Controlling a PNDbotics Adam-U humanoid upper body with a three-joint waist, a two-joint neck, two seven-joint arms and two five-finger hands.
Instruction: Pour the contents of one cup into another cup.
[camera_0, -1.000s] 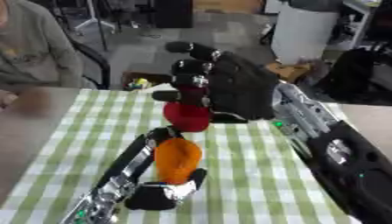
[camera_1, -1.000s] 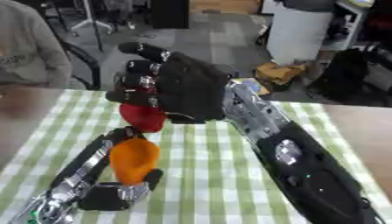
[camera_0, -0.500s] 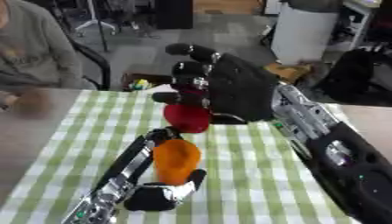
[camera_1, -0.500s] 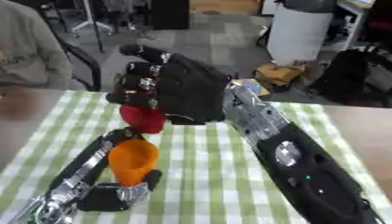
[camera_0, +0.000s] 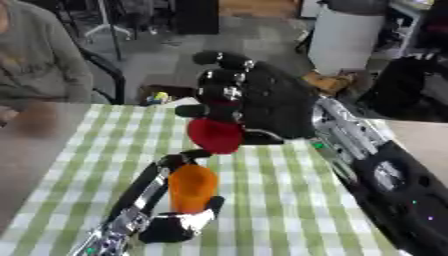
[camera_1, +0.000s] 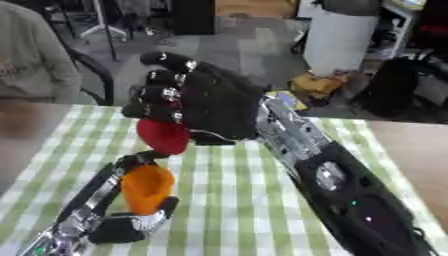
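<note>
The right robot hand (camera_0: 262, 102) fills the upper middle of the frame, its arm coming in from the lower right, fingers curled round a red cup (camera_0: 214, 135) that it carries in the air. Below it, at lower centre-left, the left robot hand (camera_0: 171, 222) reaches in from the bottom edge and grasps an orange cup (camera_0: 192, 187), fingers on one side and thumb on the other.

The relation that matters is this: the red cup hangs directly above and a little toward the top of the frame from the orange cup's open mouth, the two close together but apart. The orange cup stands nearly upright, its long axis running up the picture. How far the red cup is tipped I cannot tell, since the fingers hide most of it; its contents do not show either. In my judgement the pour hinges on the right robot hand rolling the red cup's rim over that orange mouth while the left one steadies the receiver.

The counter (camera_0: 289, 200) wears a green-and-white checked cloth. Beyond it lies a grey floor, with a white bin (camera_0: 346, 42) at upper right and a seated person at upper left.
</note>
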